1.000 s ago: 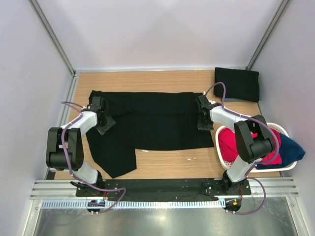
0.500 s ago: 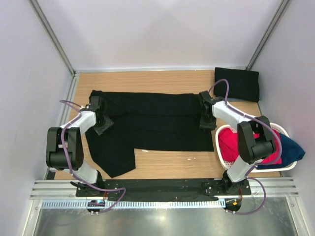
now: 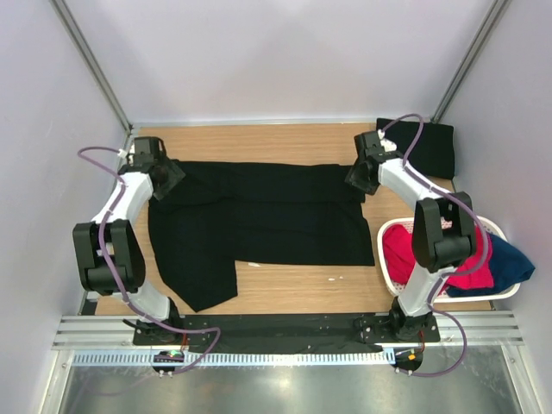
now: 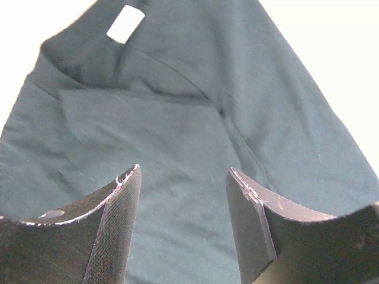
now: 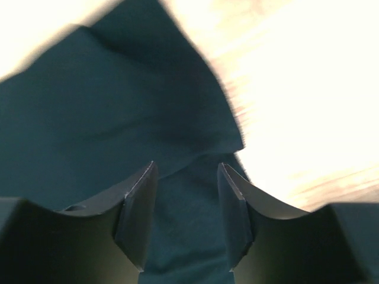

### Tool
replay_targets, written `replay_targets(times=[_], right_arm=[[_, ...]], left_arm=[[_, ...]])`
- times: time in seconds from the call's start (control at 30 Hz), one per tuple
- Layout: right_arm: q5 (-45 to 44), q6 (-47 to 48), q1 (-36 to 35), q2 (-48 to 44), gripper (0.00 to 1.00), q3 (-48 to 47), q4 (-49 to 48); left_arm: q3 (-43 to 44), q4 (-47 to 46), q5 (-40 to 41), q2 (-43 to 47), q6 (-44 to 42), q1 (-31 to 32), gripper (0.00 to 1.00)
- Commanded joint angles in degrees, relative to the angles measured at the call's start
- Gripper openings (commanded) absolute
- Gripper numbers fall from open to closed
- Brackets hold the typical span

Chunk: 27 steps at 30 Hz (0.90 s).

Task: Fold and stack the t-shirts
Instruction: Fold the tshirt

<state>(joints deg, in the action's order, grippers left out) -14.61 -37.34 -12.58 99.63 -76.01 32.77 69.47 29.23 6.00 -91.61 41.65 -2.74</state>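
Note:
A black t-shirt (image 3: 259,220) lies spread on the wooden table, partly folded, with one flap hanging toward the front left. My left gripper (image 3: 166,177) is open over its far left corner; the left wrist view shows dark cloth (image 4: 177,130) with a white neck label (image 4: 125,23) below the open jaws. My right gripper (image 3: 356,178) is open over the shirt's far right corner, with the cloth edge (image 5: 177,118) beneath it. A second black t-shirt (image 3: 416,147) lies folded at the back right.
A white oval basket (image 3: 392,282) with red and blue cloth stands at the right front, beside the right arm. Grey walls enclose the table on three sides. A metal rail runs along the near edge.
Both grippers have moved away from the shirt's middle toward the far edge. The left one went to the far left corner, the right one to the far right corner.

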Motion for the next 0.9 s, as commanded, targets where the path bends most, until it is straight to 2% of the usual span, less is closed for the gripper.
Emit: replay_targets(times=[0.0, 0.47, 0.77, 0.87], right_arm=[[0.3, -3.0, 1.2, 2.9, 0.50, 1.1, -3.9], [-1.4, -0.5, 3.3, 3.2, 0.50, 4.8, -5.4], [-2.1, -0.1, 3.4, 3.4, 0.51, 4.9, -4.2], [-2.1, -0.1, 4.4, 3.7, 0.52, 4.6, -4.1]], left_arm=[[-1.4, -4.4, -4.0, -2.4, 4.3, -4.1, 0.60], [-0.9, -7.4, -2.5, -12.3, 2.1, -11.6, 0.54], [-1.2, -5.4, -4.1, -13.2, -1.0, -11.7, 0.54], [-2.2, -6.6, -5.6, -13.0, -1.1, -11.7, 0.49]])
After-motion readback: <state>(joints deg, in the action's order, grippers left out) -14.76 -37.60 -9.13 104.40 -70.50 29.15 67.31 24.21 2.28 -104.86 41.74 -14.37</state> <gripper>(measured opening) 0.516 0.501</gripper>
